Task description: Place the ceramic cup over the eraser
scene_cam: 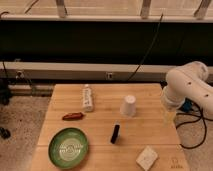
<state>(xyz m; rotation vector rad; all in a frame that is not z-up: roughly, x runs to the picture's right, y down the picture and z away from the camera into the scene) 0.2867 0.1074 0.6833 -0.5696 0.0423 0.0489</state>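
The ceramic cup point(128, 106) is small, white and tapered. It stands on the wooden table point(155, 135) right of centre, and its wider end seems to be down. The eraser point(115, 133) is a slim black bar lying on the table a little in front and to the left of the cup, apart from it. My gripper point(169, 116) hangs below the white arm point(187, 87) at the table's right edge, to the right of the cup and not touching it. It holds nothing that I can see.
A white bottle point(88, 97) lies at the back left of the cup. A reddish-brown object point(73, 116) lies at the left. A green plate point(68, 147) sits at the front left. A cream block point(147, 158) lies at the front right. Cables hang right of the table.
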